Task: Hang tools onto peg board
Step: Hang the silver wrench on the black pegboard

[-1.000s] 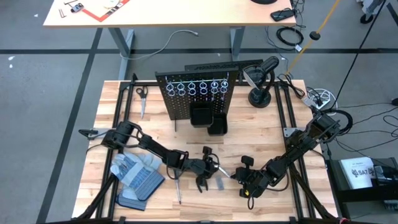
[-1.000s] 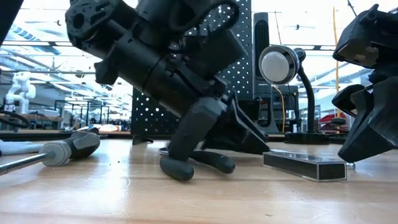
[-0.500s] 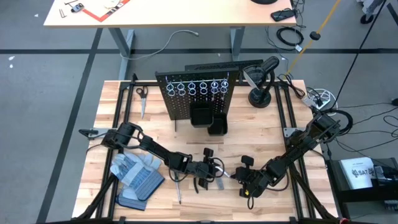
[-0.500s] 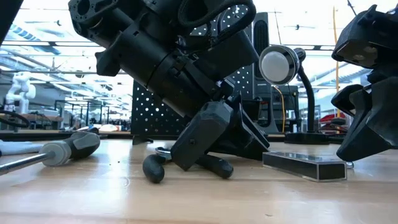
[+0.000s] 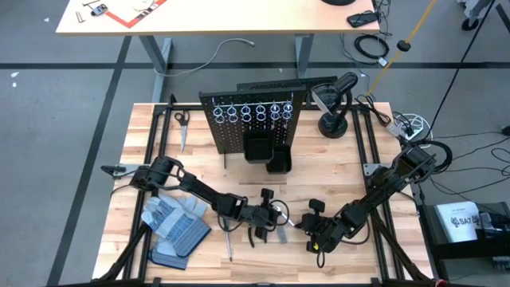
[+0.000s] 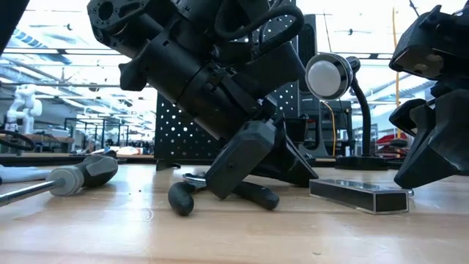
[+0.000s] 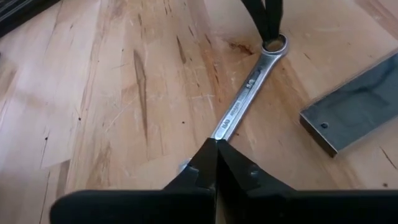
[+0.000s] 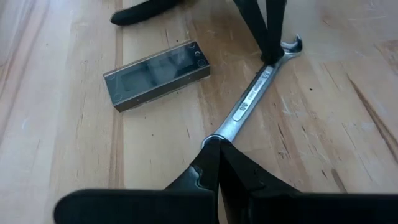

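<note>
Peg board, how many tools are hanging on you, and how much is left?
No tools hang on the peg board that I can see. The left claw and right claw are each at one end of a wrench on the table. The screwdriver and pliers lie there too.

A robotics lab or workshop is shown. A wooden bench (image 5: 199,171) framed by black rails is set on grey flooring in the frame's centre, with a light desk (image 5: 239,16) along the upper edge and loose cables (image 5: 368,45) at upper right. In the low view, an open hall with bright ceiling lighting (image 6: 44,37) is seen at left.
</note>
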Robot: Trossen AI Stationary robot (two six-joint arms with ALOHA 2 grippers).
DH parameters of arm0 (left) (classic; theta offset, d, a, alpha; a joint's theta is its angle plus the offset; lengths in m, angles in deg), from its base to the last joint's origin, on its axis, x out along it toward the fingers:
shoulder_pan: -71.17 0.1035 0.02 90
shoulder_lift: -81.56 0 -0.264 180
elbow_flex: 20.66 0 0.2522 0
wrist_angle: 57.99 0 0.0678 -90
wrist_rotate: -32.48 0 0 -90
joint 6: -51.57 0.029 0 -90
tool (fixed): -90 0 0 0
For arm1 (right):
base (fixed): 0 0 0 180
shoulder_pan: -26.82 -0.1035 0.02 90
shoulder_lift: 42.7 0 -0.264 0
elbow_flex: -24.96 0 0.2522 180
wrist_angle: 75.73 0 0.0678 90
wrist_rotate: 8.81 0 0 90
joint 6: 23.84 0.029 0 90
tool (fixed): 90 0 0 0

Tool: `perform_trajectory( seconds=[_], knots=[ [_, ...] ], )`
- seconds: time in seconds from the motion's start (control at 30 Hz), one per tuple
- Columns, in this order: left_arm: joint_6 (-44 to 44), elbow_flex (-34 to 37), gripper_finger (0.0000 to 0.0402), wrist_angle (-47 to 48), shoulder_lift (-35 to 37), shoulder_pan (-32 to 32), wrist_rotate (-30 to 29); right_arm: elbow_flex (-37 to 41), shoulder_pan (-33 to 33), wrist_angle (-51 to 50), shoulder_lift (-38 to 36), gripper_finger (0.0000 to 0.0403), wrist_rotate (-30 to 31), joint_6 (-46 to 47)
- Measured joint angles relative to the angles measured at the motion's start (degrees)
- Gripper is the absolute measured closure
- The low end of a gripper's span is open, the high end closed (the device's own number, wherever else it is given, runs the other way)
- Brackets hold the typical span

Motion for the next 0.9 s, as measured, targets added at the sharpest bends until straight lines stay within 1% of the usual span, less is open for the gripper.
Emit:
perform_trajectory(
  seconds=[0.1,0.17,0.27,0.37,0.53,0.6,0.67,0.77,0.9],
  knots=[
    [0.37,0.06,0.0396,-0.81,0.01,-0.05,-0.15,0.00,0.00,0.00,0.00,0.0403,-0.02,0.00],
    [-0.05,0.18,0.0395,-1.44,0.53,-0.43,-1.37,0.00,0.00,-0.02,0.00,0.0403,-0.04,0.00],
    [-0.40,0.41,0.0380,-0.38,2.80,-0.80,-3.44,0.02,0.04,-0.04,0.00,0.0403,0.04,0.02],
    [0.22,0.69,0.0347,2.94,5.26,-0.82,-4.00,0.02,0.07,-0.04,0.00,0.0403,0.44,0.00],
    [-0.36,0.54,0.0270,9.89,7.02,-0.72,-5.97,0.05,-0.02,-0.15,0.00,0.0403,-0.28,0.01],
    [-0.59,0.65,0.0240,10.31,6.73,-0.77,-7.08,0.07,-0.02,-0.10,0.00,0.0403,-0.47,-0.05],
    [-0.67,0.94,0.0217,8.09,6.18,-0.83,-7.87,0.07,-0.02,-0.04,0.00,0.0403,-0.44,-0.13],
    [1.94,1.02,0.0199,4.84,5.93,-1.40,-7.97,0.07,-0.02,-0.07,0.00,0.0403,-0.54,-0.07],
    [5.28,0.97,0.0195,4.66,5.84,-2.37,-7.60,0.07,-0.07,-0.06,0.00,0.0403,-0.63,-0.04]
  ],
)
